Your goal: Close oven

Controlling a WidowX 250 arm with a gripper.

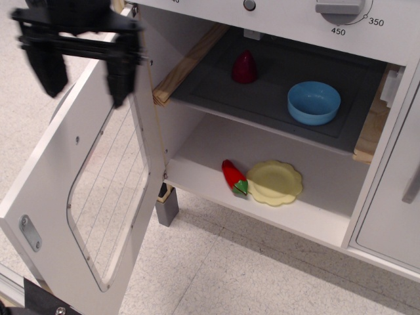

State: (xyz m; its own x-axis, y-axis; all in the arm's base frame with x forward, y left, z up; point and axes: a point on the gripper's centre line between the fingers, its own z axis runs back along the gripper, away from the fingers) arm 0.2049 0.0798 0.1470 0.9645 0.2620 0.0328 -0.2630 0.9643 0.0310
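At far left, the black fingers [82, 69] are hanging spread open and empty, straddling the top edge of the door [92, 190], which is standing wide open, swung out left of the oven [275, 125].

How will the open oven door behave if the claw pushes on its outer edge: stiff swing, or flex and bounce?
The oven door looks like a rigid white panel, so it will probably swing whole about its hinge edge beside the cavity. The window seems thinner and might flex, so push on the frame. The open claw hangs near the top edge.
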